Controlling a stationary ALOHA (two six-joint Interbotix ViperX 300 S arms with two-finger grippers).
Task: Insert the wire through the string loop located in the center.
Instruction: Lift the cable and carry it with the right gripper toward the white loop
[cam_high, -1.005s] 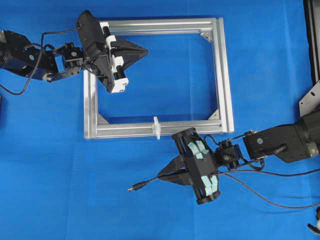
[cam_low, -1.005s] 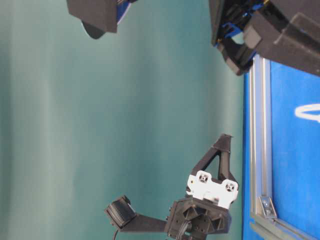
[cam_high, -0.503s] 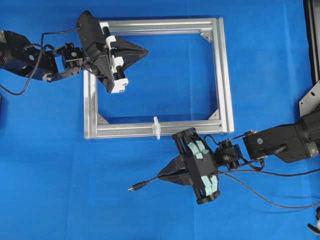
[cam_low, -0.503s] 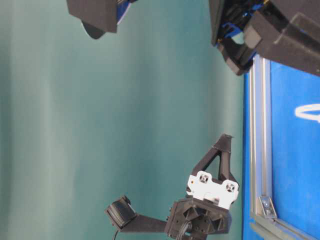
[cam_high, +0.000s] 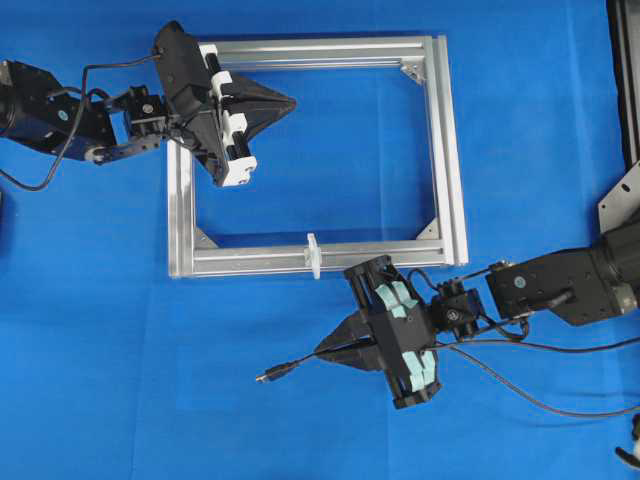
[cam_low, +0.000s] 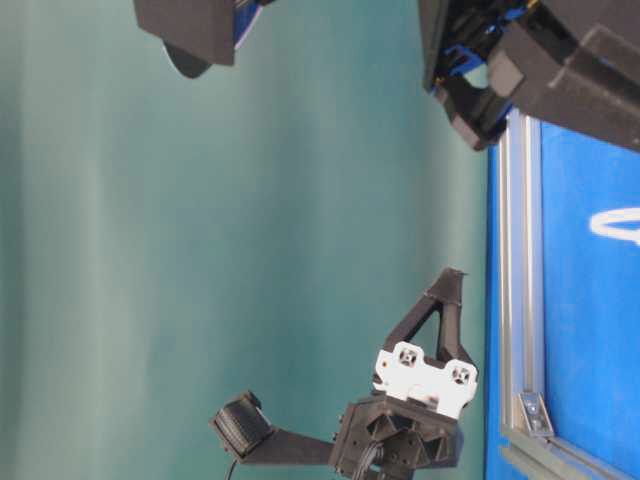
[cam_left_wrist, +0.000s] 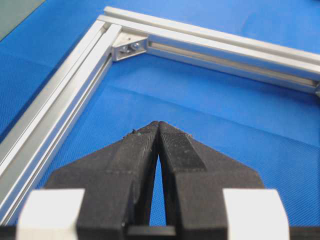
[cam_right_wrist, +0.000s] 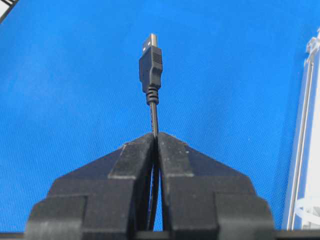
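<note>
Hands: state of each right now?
Left hand: closed, holding nothing.
Right hand: closed on the wire, just behind its USB plug.

a silver aluminium frame (cam_high: 445, 150) lies flat on a blue cloth (cam_high: 120, 380). small corner brackets (cam_left_wrist: 128, 46) sit inside its corners. a teal backdrop (cam_low: 250, 200) stands behind.

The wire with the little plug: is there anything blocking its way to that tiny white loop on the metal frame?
Nothing visible does. The right gripper is shut on the wire, plug sticking out ahead. Only bare blue table lies between the plug and the string loop on the frame bar's near side.
</note>
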